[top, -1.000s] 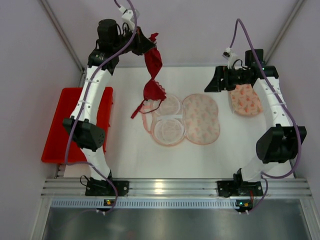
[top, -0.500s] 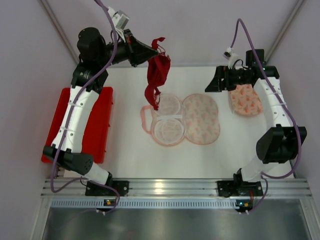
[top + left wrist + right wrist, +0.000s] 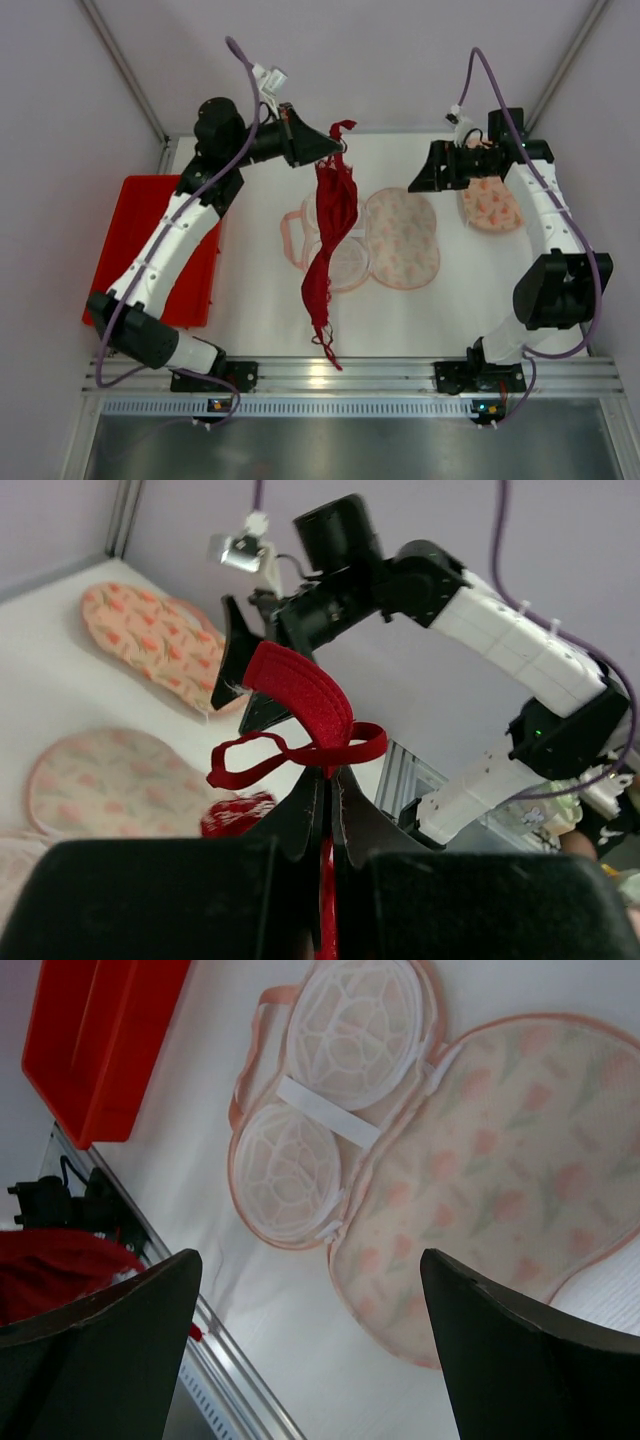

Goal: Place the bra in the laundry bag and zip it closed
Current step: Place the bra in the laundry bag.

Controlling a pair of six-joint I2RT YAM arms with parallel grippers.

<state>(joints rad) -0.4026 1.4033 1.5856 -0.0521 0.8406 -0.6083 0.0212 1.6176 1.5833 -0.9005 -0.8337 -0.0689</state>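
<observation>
Bra (image 3: 330, 230) hangs from your left claw (image 3: 335, 150), which is pinched tight on a loop of its red strap (image 3: 300, 745). In the left wrist view the two fingers meet with the strap squeezed between them. The claw is raised above the far side of the table (image 3: 260, 300), and the garment dangles in a long line that, seen from above, crosses the laundry bag (image 3: 400, 240) and ends near the front rail. Whether it touches the bag you cannot tell from these views.

The laundry bag lies unzipped and folded flat open on the table, with its two white mesh cups (image 3: 330, 1080) on the left and its flowered half on the right.

Your right claw (image 3: 415, 172) is spread wide with nothing in it, hovering at the far right, just beside a second flowered pouch (image 3: 492, 200). A red tray (image 3: 150, 240) sits at the table's left edge.
</observation>
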